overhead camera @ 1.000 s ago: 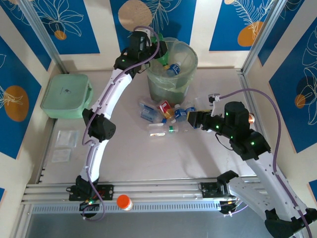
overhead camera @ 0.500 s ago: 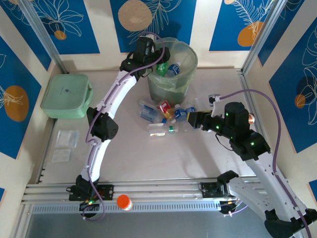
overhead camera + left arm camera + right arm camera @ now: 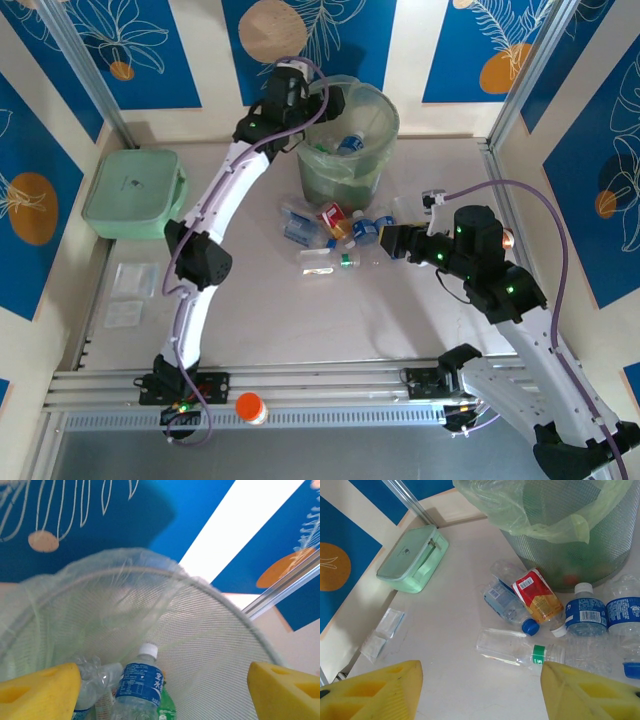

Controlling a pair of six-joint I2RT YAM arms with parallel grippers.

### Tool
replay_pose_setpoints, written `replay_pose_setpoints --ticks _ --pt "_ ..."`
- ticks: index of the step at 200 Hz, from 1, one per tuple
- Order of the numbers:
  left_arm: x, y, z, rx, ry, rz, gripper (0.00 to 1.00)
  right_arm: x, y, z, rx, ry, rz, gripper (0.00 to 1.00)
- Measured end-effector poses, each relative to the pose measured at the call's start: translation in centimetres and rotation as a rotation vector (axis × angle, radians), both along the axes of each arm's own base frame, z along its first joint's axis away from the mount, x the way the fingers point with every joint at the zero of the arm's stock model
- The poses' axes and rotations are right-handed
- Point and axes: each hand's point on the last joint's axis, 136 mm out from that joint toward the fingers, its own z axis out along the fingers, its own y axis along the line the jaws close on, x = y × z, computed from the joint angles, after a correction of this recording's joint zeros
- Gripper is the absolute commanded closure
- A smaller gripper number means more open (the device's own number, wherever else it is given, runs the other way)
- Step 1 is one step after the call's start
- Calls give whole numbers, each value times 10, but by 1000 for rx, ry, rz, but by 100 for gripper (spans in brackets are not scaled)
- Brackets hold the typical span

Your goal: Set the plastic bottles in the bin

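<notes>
Bottles split two ways: a blue-labelled bottle and others lie inside the bin under the left gripper, spread wide and empty over its rim, while the rest cluster on the counter before the right gripper, likewise apart, seemingly poised to pick.

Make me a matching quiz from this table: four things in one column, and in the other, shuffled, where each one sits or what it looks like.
Things
1. bin
2. mint box
3. red-label bottle
4. green-banded bottle

Descriptions
A. clear, lying at the near edge of the bottle pile
B. flat, at the left side of the table
C. lined with a pale green bag
D. lying right beside a blue-capped bottle

Pairs: 1-C, 2-B, 3-D, 4-A
</notes>
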Motion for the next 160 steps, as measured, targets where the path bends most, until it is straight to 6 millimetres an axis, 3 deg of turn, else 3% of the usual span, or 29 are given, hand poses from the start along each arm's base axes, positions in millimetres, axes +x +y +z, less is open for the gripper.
replay_pose_setpoints --ticks 26,49,76,103,128,160 --pt "-27 14 53 -16 -88 -13 18 3 2 10 2 -13 2 36" --pt "-65 29 103 -26 -176 -34 20 6 2 19 4 -28 3 37" --pt "-115 50 125 -8 -214 -54 24 6 2 20 -6 -25 2 38" --pt "-169 67 100 31 -168 -89 25 7 0 13 -25 6 -9 40" --pt "-216 79 46 107 -79 -132 24 7 -2 0 -53 55 -17 41" --pt "-257 109 -20 225 32 -144 23 7 2 -25 -120 136 11 42"
